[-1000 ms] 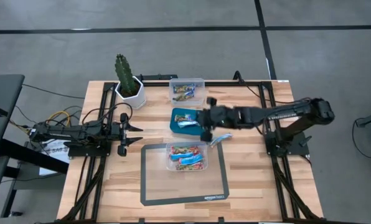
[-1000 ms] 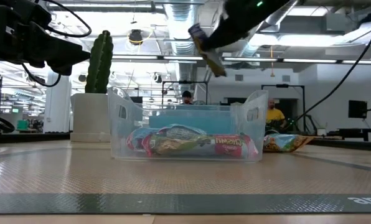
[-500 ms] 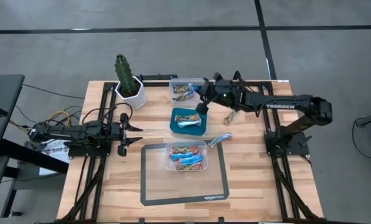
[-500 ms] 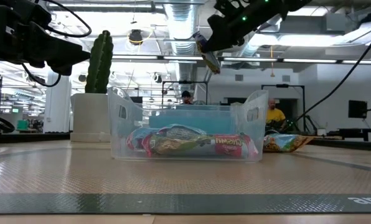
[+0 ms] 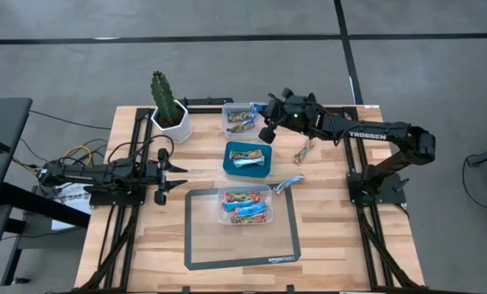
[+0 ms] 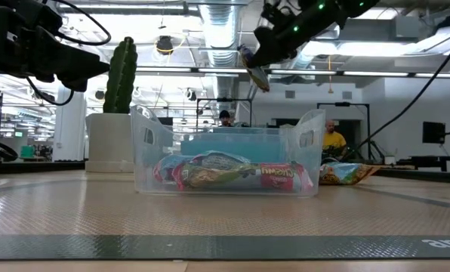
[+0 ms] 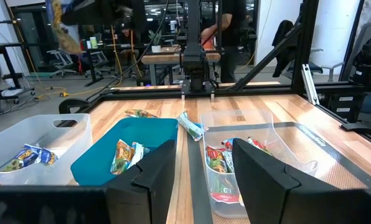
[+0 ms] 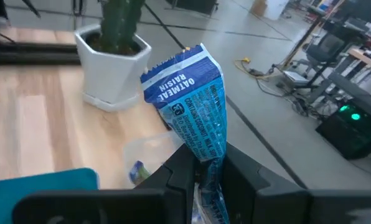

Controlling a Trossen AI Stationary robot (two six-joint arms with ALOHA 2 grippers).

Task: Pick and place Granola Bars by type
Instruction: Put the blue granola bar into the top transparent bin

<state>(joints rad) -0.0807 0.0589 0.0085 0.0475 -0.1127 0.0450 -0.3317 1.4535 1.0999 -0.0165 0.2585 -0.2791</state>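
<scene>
Left end effector (image 5: 180, 175) idle over the desk (image 5: 325, 237) left side, fingers apart, holding nothing. Clear bin on mat (image 5: 245, 205) holds mixed bars, wrappers overlap so count unclear. Teal tray (image 5: 247, 158) has a couple of bars; far clear bin (image 5: 245, 118) partly hidden by the right arm. Right end effector (image 5: 265, 124) above far bin, clamped on blue bar (image 8: 195, 112), wrapper reads "OATMEAL RAISIN". Two loose bars (image 5: 290, 183) right of tray. Mat edge reads "amazonbasics", arm "TROSSEN"
</scene>
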